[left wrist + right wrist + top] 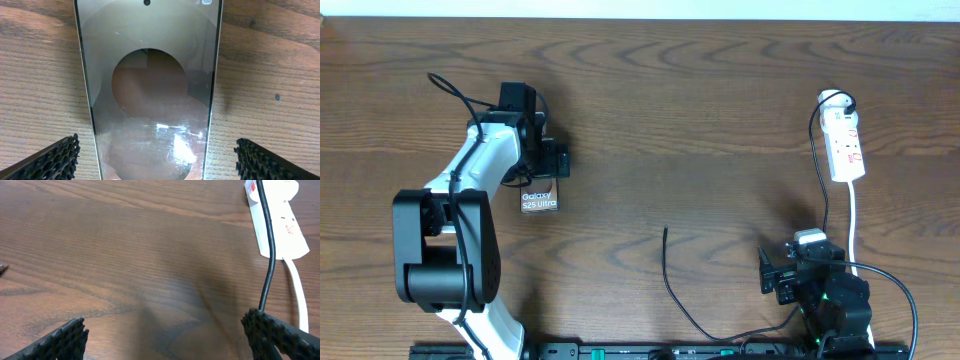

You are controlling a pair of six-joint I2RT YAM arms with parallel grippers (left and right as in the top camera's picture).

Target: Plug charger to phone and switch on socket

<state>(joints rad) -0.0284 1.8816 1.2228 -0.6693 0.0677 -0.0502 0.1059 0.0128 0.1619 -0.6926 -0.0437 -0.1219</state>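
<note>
On the brown wooden table (720,100) the small flat dark bronze phone (539,198), white "Galaxy S25 Ultra" lettering facing up, lies at the left side, its far end under the left gripper (156,146). In the left wrist view the jaws stand wide, one black ribbed pad on either side of the phone's glossy face with its large round circle, and bare wood shows between each pad and the phone's edge, so nothing is gripped. The long thin black charger cable (666,262) lies near the middle of the table, well apart from the phone. Its small tip points toward the far edge, and the line curves back toward the near edge and the right arm's base. The white elongated power strip with red markings (846,148) sits at the far right, with its white cord (855,215) trailing toward the right arm. A black lead is plugged in at its far end and runs down beside it; I cannot tell whether this is the same cable. The right gripper (162,322) sits near the strip's cord, jaws spread wide over bare wood, holding nothing.
</note>
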